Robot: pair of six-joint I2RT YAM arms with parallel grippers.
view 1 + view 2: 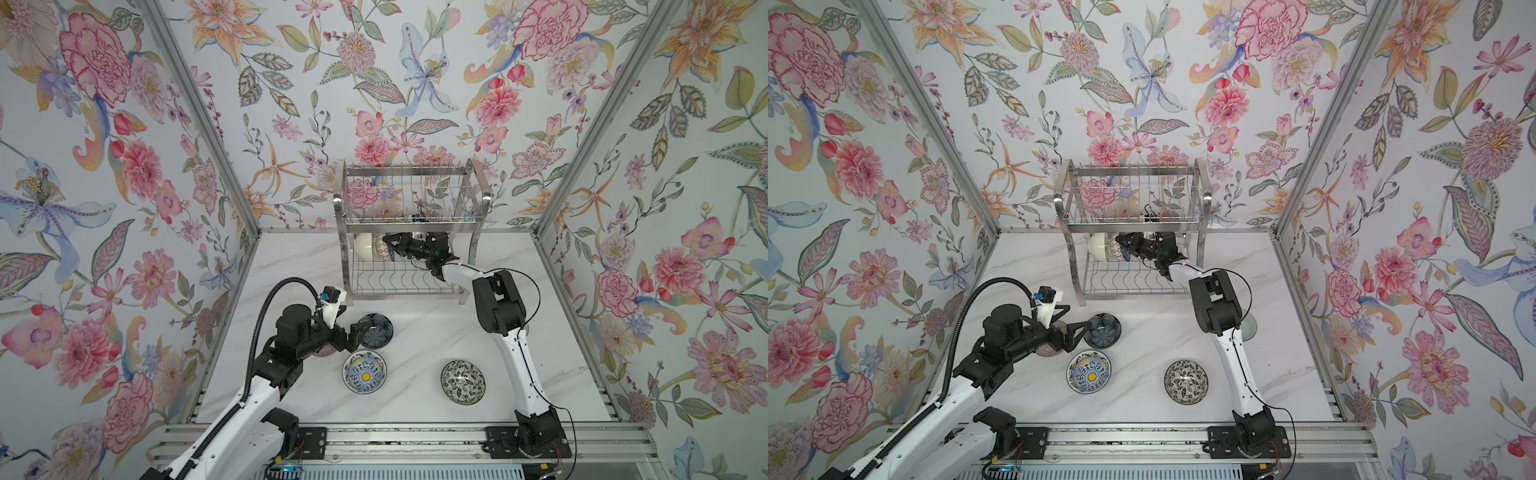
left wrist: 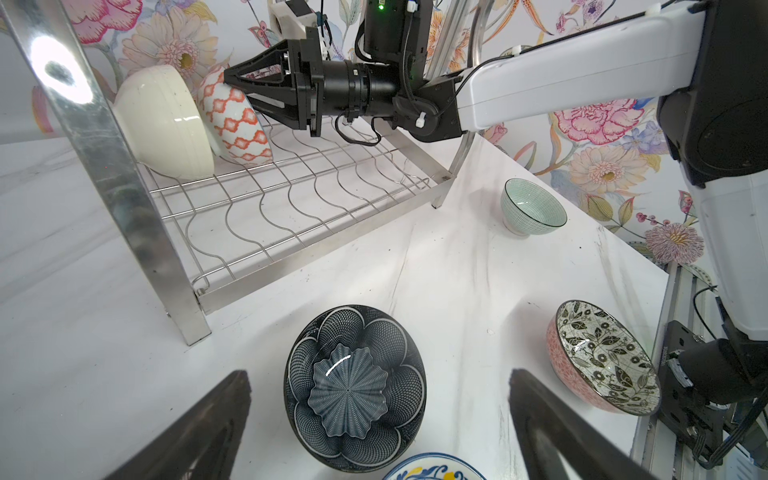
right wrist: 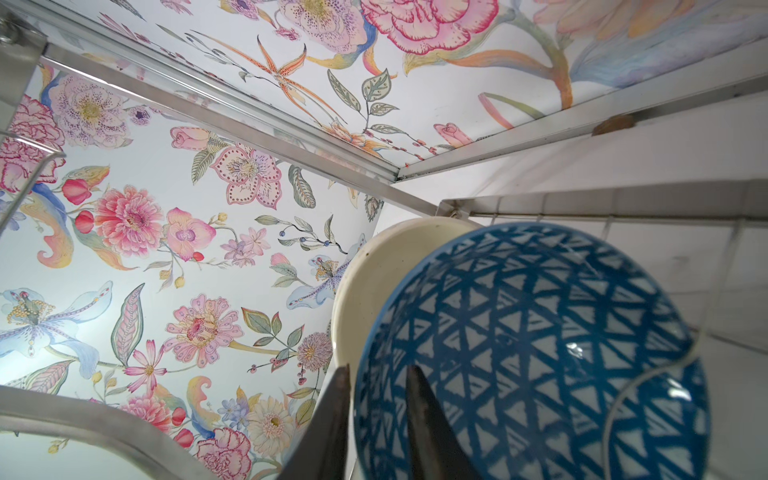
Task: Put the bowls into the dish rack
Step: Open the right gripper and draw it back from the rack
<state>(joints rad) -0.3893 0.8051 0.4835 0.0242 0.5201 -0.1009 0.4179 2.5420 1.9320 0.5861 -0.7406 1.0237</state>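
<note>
Left wrist view: rack (image 2: 124,174), lower tier, left end: cream bowl (image 2: 166,120), lattice bowl (image 2: 237,120). Right gripper (image 2: 237,87) astride lattice rim, grip unclear. Left gripper (image 2: 379,372) spread wide over navy bowl (image 2: 353,399). I count five unracked on bench (image 2: 457,270).

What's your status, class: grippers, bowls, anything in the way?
Left gripper open, poised at navy bowl. Right gripper slightly open astride blue lattice bowl rim, in dish rack beside cream bowl. Nothing in the way.

Cream bowl (image 2: 166,124), lattice bowl (image 2: 235,120) tilted in rack (image 2: 137,216)
</note>
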